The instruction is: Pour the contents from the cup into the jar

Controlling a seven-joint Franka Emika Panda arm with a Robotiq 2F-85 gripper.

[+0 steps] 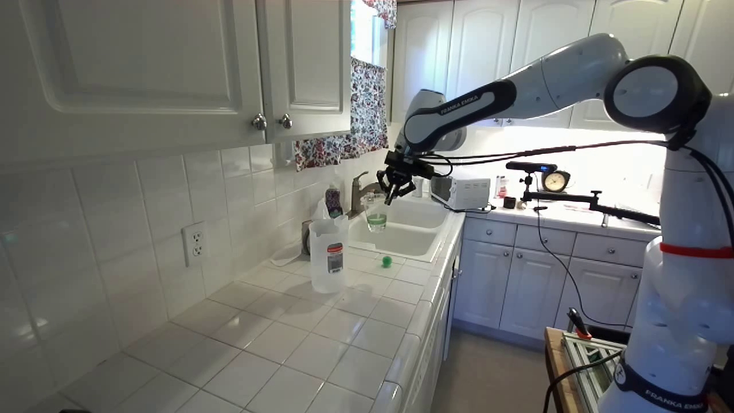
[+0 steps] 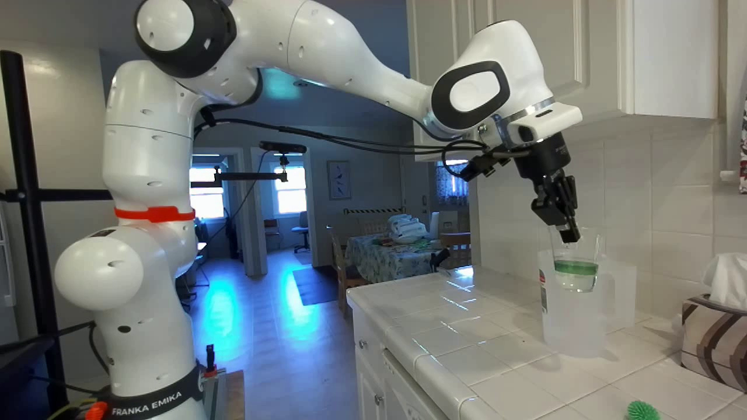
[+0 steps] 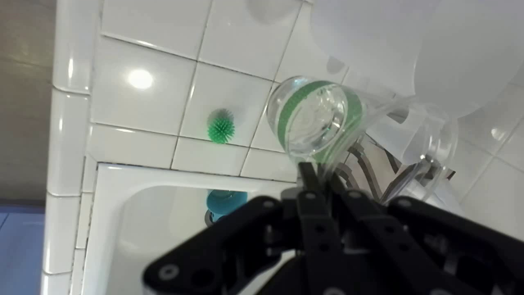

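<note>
Holding the cup [image 2: 576,271] by one wall near the rim, in a tight pinch of the claw [image 3: 321,175]. Roughly upright, up off the counter [image 1: 275,327], just beside the jar [image 2: 575,321] on the sink [image 3: 163,174] side. Not over the mouth yet, so no tipping for now.

Can't really tell from here about clearance above the jar's rim, so raise a touch first, just to be safe. Then ease across until well inside the edge of the opening, and tip nice and slow. Expect a bit of swivel with such a small pinch on slick glass, plus slosh with any jerk. Try pouring over a stretch of rim away from the claw, and don't lean on the jar: probably light and easy to topple.

Material-wise: clear, shiny glass by the look, tapering to a rounded base, with a green band partway up (tint or liquid? can't say). For the jar, probably plastic: cloudy white, tall, uneven-looking at the rim, with a red-and-grey label [image 1: 335,258]. Underneath, glossy square tiles [image 3: 229,92] with thin grout lines. Also worth noting: a spiky green ball [image 3: 221,130], rubbery-looking, near the sink.
</note>
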